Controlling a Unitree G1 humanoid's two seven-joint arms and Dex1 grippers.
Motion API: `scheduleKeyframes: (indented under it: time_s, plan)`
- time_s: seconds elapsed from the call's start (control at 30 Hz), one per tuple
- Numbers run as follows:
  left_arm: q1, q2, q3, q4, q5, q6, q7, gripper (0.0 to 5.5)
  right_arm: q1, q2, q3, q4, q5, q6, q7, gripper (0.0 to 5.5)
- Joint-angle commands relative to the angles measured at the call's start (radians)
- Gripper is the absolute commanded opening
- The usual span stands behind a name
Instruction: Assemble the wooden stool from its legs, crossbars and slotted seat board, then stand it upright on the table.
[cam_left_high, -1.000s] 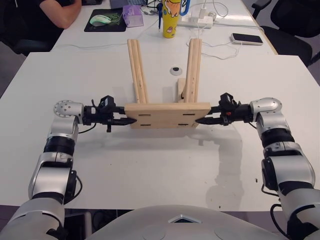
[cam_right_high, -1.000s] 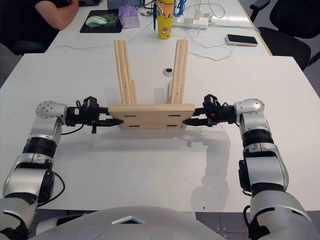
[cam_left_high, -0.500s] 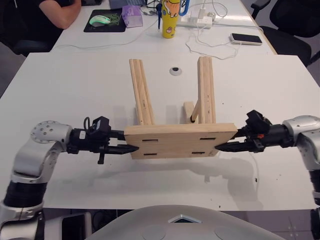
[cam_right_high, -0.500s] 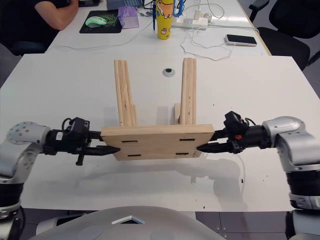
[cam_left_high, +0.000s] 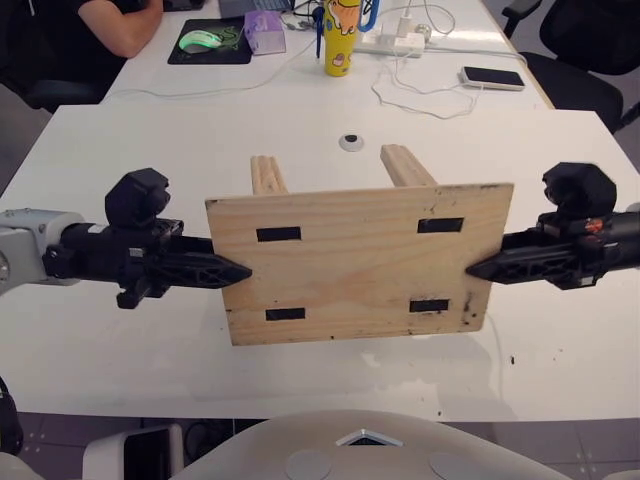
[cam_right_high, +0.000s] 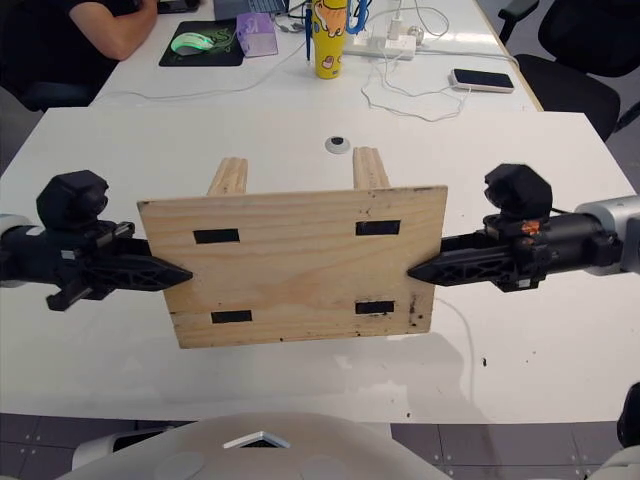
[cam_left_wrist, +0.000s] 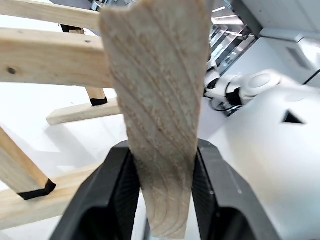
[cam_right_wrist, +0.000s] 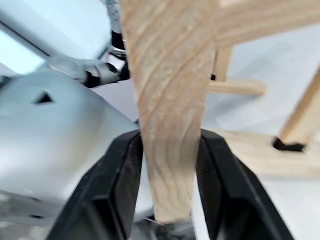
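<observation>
Both end effectors gripped the slotted seat board (cam_left_high: 350, 265): left end effector (cam_left_high: 235, 272) clamped on its left edge, right end effector (cam_left_high: 480, 268) clamped on its right. So the stool was held over the counter (cam_left_high: 130, 140), legs (cam_left_high: 408, 166) pointing far. Judged best: turn both wrists evenly and lower the legs first. Bare counter lay far of it. Near edge was close; mug (cam_left_high: 340, 40) and phone (cam_left_high: 493, 77) sat well apart.
</observation>
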Motion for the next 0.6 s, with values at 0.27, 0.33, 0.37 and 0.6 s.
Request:
scheduleKeyframes:
  time_s: [0.27, 0.33, 0.37, 0.6]
  plan:
    - [-0.378, -0.171, -0.174, 0.508, -0.081, 0.249, 0.120, 1.33, -0.416, 0.028, 0.453, 0.422, 0.180, 0.181, 0.036, 1.32]
    - [-0.414, -0.210, -0.191, 0.583, -0.016, 0.282, 0.109, 1.33, -0.425, 0.027, 0.523, 0.485, 0.171, 0.181, 0.041, 1.32]
    - [-0.425, -0.227, -0.198, 0.613, 0.023, 0.289, 0.099, 1.33, -0.417, 0.033, 0.534, 0.505, 0.159, 0.181, 0.038, 1.32]
    - [-0.455, -0.286, -0.213, 0.790, 0.242, 0.279, -0.006, 1.69, -0.375, 0.119, 0.532, 0.726, 0.078, 0.181, 0.008, 1.32]
